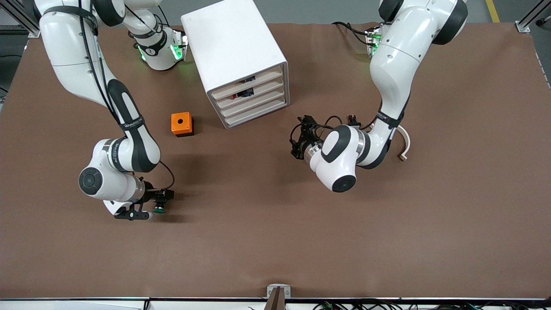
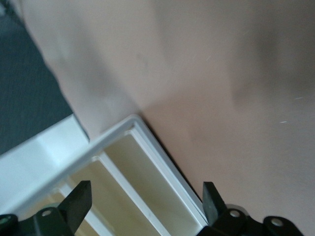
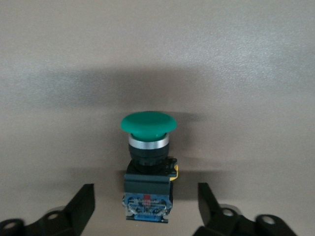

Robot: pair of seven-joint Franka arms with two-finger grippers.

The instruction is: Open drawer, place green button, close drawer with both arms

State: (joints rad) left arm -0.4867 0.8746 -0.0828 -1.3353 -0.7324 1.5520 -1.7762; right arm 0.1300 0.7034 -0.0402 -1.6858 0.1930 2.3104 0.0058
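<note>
Nearest the front camera, toward the right arm's end of the desk point(image 1: 275, 241), you have the right hand point(image 1: 160, 206) low over the button point(image 3: 148, 162). The wrist view shows its fingers point(image 3: 81, 206) spread on either side of the black-and-blue body, not touching it, so nothing is gripped. The green cap points away from the hand, and the button appears to lie on the bare desk.

Farther up, the orange box point(image 1: 182, 124) sits beside the cabinet point(image 1: 236, 56), untouched. The left hand point(image 1: 301, 140) hovers near the cabinet's front corner, fingers point(image 2: 78, 201) wide apart and empty, with the slatted fronts showing between them in its wrist view.

The drawer point(image 1: 256, 106), third front down, looks flush with its neighbours, so you should treat it as closed. By my reading nothing of the task is finished: the grasp is only being set up, and the opening, the placing and the closing are all left.
</note>
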